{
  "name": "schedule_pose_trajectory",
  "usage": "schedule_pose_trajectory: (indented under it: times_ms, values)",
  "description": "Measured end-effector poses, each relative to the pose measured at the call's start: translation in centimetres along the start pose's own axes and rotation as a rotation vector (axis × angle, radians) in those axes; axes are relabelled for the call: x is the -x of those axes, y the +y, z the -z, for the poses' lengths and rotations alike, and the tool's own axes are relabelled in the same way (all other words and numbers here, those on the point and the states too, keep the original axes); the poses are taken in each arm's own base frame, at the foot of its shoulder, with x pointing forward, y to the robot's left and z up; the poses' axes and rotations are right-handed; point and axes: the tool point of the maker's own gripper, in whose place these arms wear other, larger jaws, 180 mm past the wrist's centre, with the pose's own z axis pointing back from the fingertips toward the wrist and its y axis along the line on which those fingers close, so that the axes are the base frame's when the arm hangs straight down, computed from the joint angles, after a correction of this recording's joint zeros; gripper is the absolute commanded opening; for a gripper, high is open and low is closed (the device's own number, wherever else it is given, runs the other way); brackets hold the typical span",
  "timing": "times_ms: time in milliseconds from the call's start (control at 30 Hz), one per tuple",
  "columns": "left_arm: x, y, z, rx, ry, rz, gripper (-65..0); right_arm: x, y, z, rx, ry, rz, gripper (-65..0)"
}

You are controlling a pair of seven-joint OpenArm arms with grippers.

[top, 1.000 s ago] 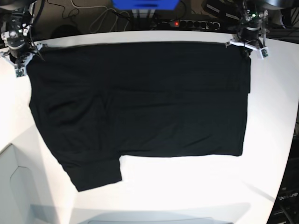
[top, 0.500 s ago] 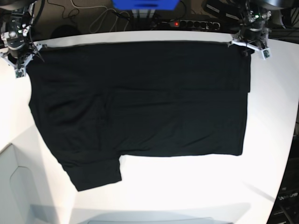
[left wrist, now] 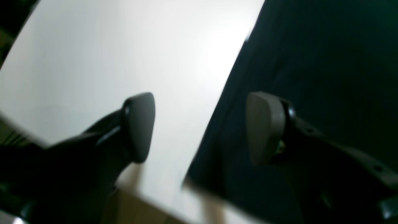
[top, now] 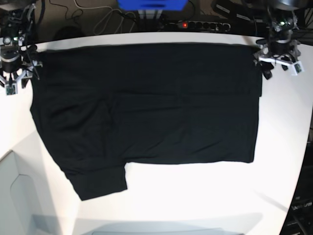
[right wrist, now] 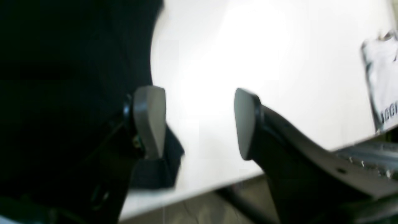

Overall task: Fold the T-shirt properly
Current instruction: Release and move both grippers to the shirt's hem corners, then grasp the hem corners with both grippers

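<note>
The black T-shirt (top: 146,107) lies spread flat across the white table (top: 195,196), one sleeve pointing to the near left. My left gripper (top: 268,68) hovers at the shirt's far right corner. In the left wrist view the left gripper (left wrist: 202,127) is open, the T-shirt (left wrist: 311,62) edge running below the gap, nothing held. My right gripper (top: 17,82) sits off the far left corner. In the right wrist view the right gripper (right wrist: 197,123) is open over bare table, the T-shirt (right wrist: 62,77) beside its left finger (right wrist: 149,121).
Behind the table's far edge are a power strip (top: 198,24) with a red light, a blue box (top: 151,5) and cables. A white lettered object (right wrist: 382,93) shows at the right of the right wrist view. The table's edge curves at the near left and right.
Both grippers went from shut on the shirt's far corners to open, letting the cloth go. Each has drifted outward and slightly nearer; the shirt lies still.
</note>
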Motion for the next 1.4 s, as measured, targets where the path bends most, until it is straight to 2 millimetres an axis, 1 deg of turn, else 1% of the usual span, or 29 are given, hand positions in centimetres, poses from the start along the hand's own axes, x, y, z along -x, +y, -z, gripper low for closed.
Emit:
schedule_pose_trajectory:
  times_ms: [100, 167, 267, 300, 367, 433, 467, 567, 700, 733, 800, 867, 933, 1000, 1100, 1167, 1233, 1300, 1400]
  values:
    - [-2.0, 0.9, 0.4, -0.036, -0.054, -0.019, -20.7, -2.7, -0.3, 0.8, 0.017, -0.057, 0.02, -29.4]
    - [-3.7, 0.2, 1.1, -0.024, -0.103, -0.049, -20.7, -4.8, 0.7, 1.8, -0.008, -0.1, 0.019, -29.4]
    - [-6.7, -1.4, 2.4, 0.012, -0.184, -0.092, -20.6, -8.1, 3.3, 3.6, -0.082, -0.16, 0.044, -29.4]
    - [-7.5, -1.8, 2.9, 0.022, -0.203, -0.104, -20.6, -9.0, 3.9, 4.3, -0.099, -0.176, 0.055, -29.4]
    - [-8.9, -2.6, 4.1, 0.033, -0.231, -0.138, -20.6, -10.3, 4.2, 6.0, -0.111, -0.171, 0.066, -29.4]
    - [-9.4, -3.2, 5.5, 0.05, -0.234, -0.172, -20.5, -11.7, 4.8, 8.2, -0.132, -0.161, 0.096, -29.4]
    - [-9.4, -3.3, 6.2, 0.05, -0.229, -0.193, -20.2, -12.4, 5.4, 9.3, -0.154, -0.153, 0.11, -29.4]
    - [-9.5, -3.8, 8.6, 0.053, -0.201, -0.242, -17.6, -14.7, 6.3, 12.5, -0.196, -0.131, 0.152, -29.4]
    - [-9.4, -6.0, 11.6, 0.104, -0.146, -0.221, -16.9, -16.6, 7.1, 16.2, -0.236, -0.084, 0.202, -29.4]
    - [-9.6, -6.5, 12.2, 0.11, -0.135, -0.205, -16.9, -16.8, 7.5, 16.9, -0.249, -0.073, 0.211, -29.4]
    - [-10.1, -7.6, 13.5, 0.129, -0.12, -0.189, -16.9, -17.7, 8.3, 18.2, -0.277, -0.081, 0.235, -29.4]
    - [-10.4, -8.8, 14.7, 0.15, -0.1, -0.18, -16.9, -18.1, 9.1, 19.1, -0.298, -0.088, 0.259, -29.4]
    - [-10.6, -10.0, 15.9, 0.165, -0.079, -0.186, -16.9, -18.0, 9.5, 19.7, -0.305, -0.102, 0.277, -29.4]
    - [-10.7, -11.0, 16.8, 0.18, -0.056, -0.188, -16.9, -17.0, 9.6, 20.2, -0.305, -0.096, 0.29, -29.4]
    - [-11.0, -11.4, 18.5, 0.17, -0.023, -0.172, -16.9, -15.6, 9.9, 20.6, -0.305, -0.079, 0.292, -29.4]
    - [-11.4, -12.4, 19.6, 0.173, -0.026, -0.167, -16.9, -15.4, 10.1, 20.7, -0.308, -0.089, 0.304, -29.4]
    - [-11.5, -13.7, 20.6, 0.177, -0.038, -0.111, -16.9, -15.2, 10.3, 20.7, -0.307, -0.106, 0.313, -29.5]
    - [-11.2, -14.1, 21.4, 0.152, -0.049, -0.025, -16.9, -14.8, 10.6, 20.7, -0.309, -0.118, 0.323, -29.7]
    - [-10.5, -14.3, 22.4, 0.129, -0.05, 0.036, -16.9, -14.2, 10.7, 20.6, -0.307, -0.135, 0.324, -29.8]
